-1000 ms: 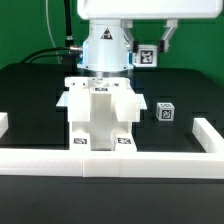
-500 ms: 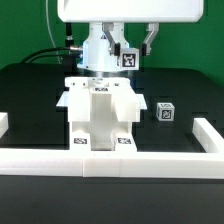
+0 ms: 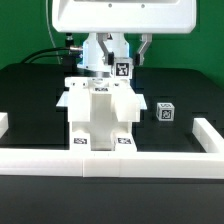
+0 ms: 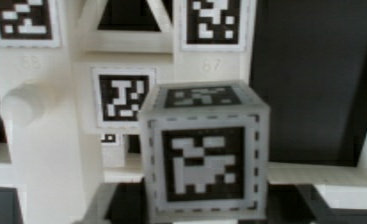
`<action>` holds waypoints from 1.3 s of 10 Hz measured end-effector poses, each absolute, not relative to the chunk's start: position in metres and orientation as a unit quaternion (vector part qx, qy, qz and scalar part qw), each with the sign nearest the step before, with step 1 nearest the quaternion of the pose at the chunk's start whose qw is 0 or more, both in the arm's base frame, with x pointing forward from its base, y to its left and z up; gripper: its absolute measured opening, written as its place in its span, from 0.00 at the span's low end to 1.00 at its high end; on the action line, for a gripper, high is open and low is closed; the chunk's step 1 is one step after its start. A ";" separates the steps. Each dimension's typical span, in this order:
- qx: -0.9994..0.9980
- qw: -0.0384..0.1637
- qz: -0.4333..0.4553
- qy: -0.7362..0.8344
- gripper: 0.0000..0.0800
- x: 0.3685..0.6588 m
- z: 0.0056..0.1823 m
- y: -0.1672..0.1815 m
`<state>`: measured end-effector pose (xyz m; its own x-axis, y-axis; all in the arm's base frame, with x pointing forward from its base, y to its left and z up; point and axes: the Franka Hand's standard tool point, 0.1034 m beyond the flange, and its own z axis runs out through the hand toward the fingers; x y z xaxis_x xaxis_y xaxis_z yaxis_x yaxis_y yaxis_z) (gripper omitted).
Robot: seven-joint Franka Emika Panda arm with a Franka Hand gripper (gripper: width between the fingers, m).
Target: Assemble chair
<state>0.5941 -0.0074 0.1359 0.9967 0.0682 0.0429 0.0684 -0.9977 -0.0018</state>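
Black bench (image 3: 30, 92) under a green backdrop; the half-built chair (image 3: 100, 115) stands mid-bench, the fingers (image 3: 140, 48) clenched on a tagged block (image 3: 122, 69) just above its rear. Lowered off-line, the block could jam or shove the chair askew; a loose grip would let it twist.

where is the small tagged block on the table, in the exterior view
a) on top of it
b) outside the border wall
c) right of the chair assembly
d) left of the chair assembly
c: the small block rests on the black table to the exterior view's right of the chair assembly, apart from it; another block is held in the gripper.
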 end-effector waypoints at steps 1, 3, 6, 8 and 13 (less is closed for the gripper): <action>-0.999 0.001 -0.021 -0.034 0.36 0.595 0.135 -0.007; -0.999 0.001 -0.022 -0.032 0.36 0.596 0.135 -0.007; -0.999 0.001 -0.022 -0.031 0.36 0.596 0.135 -0.006; -0.999 0.001 -0.022 -0.031 0.36 0.595 0.135 -0.005; -0.999 0.003 -0.021 -0.025 0.36 0.595 0.134 0.003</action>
<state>0.5948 0.0026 0.1341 0.9979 0.0491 0.0418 0.0493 -0.9988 -0.0048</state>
